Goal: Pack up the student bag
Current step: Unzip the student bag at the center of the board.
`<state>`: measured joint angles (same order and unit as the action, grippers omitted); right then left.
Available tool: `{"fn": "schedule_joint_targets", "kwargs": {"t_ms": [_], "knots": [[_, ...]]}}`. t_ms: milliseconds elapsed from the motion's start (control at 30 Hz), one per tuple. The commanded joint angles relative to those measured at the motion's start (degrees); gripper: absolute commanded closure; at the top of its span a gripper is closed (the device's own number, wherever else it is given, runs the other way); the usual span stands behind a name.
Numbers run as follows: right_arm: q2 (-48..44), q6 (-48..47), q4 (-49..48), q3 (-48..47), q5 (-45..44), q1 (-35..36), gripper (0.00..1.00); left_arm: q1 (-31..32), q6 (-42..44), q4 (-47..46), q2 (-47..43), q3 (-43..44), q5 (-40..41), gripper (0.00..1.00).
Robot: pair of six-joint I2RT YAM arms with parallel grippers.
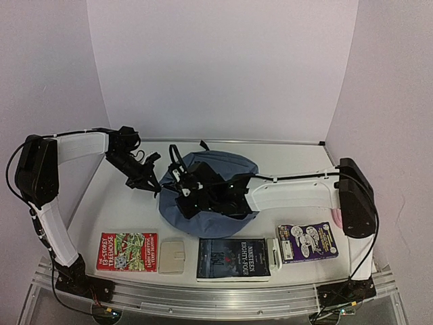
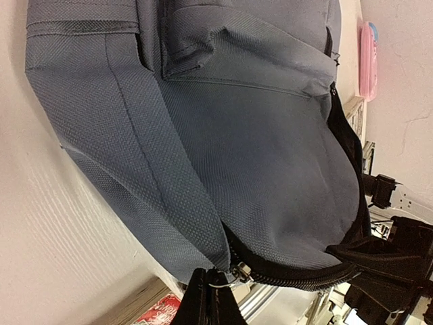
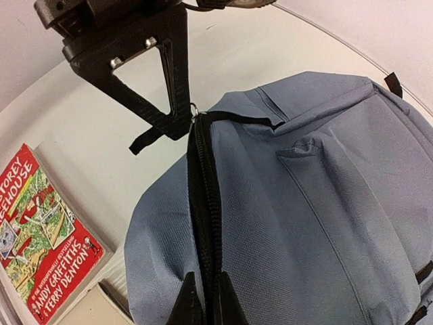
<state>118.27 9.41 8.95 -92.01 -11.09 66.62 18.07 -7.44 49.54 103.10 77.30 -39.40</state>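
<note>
The student bag (image 1: 226,177), a slate-blue backpack, lies in the middle of the table with its black zipper (image 3: 205,196) running along its left edge. At that edge my left gripper (image 1: 153,180) is shut on the metal zipper pull (image 2: 242,272); in the left wrist view its fingertips (image 2: 206,277) pinch the pull's ring. My right gripper (image 1: 185,196) reaches across the bag from the right. In the right wrist view it (image 3: 205,281) is shut on the zipper band, further along from the left gripper (image 3: 177,125).
Along the near edge lie a red Treehouse book (image 1: 126,252), a beige flat item (image 1: 172,257), a dark Nineteen Eighty-Four book (image 1: 232,258) and a purple book (image 1: 308,242). A pink pencil case (image 1: 336,218) sits by the right arm.
</note>
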Motion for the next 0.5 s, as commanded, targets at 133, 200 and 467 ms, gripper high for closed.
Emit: {"fn": "schedule_joint_targets", "kwargs": {"t_ms": [133,200,467], "knots": [[-6.37,-2.06,12.36,-2.64,-1.38,6.11,1.0,-2.62,-0.48,-4.44,-1.66,1.78,6.98,1.0],[-6.17,-2.44,14.08,-3.41,-3.33,8.11,1.0,-2.76,-0.5,-3.96,-1.23,1.95,7.83,1.0],[-9.29,-0.04,16.29,-0.2,-8.05,10.46,1.0,-3.04,-0.2,-3.15,-0.15,1.55,6.0,1.0]]}}
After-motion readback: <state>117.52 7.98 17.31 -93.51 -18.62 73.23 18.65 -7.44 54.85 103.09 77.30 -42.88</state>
